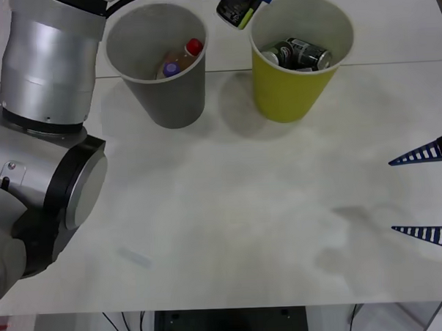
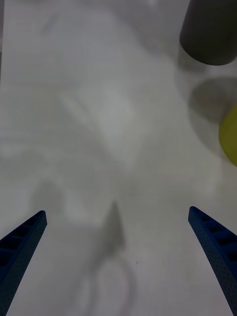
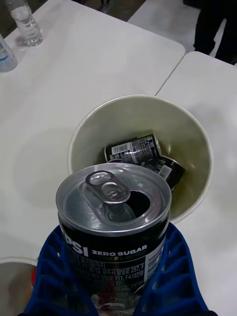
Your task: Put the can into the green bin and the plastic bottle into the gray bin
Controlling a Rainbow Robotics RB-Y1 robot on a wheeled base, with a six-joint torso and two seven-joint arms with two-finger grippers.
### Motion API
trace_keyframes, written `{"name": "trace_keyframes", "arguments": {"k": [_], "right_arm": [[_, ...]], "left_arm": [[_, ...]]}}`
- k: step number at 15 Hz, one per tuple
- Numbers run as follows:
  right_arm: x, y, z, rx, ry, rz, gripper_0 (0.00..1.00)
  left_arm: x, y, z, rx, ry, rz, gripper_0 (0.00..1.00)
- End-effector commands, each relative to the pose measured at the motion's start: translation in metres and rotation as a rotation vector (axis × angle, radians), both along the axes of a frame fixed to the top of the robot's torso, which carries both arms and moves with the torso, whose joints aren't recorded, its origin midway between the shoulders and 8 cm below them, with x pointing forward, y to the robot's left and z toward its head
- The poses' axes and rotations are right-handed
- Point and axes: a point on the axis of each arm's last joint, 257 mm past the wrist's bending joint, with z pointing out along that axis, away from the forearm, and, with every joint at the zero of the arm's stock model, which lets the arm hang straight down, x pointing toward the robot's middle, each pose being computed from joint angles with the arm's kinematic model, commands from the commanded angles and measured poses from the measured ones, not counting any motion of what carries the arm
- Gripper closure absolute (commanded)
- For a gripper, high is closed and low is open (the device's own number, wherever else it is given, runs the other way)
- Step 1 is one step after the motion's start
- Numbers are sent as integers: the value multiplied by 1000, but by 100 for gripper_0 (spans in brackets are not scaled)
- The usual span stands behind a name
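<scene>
The left arm point(image 1: 47, 136) is chunky: brushed silver shells, a fat cylinder up top, and a round silver joint cap ringed in black, with a small screw or button on the shell nearby. Fingers point(image 2: 217, 247) are bright blue, ribbed and tapered to points, with a lattice-like look up close on the left gripper point(image 3: 113, 281).
</scene>
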Motion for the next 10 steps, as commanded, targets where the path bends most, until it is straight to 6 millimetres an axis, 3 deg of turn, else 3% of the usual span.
{"name": "trace_keyframes", "arguments": {"k": [1,2,4,10], "right_arm": [[0,0,0,0,0,0,0],[0,0,0,0,0,0,0],[0,0,0,0,0,0,0],[0,0,0,0,0,0,0]], "left_arm": [[-1,-16,-23,25,49,26,100],[-1,-24,-32,44,85,20,100],[6,-39,-32,49,108,9,100],[31,-81,-12,-125,96,-17,100]]}}
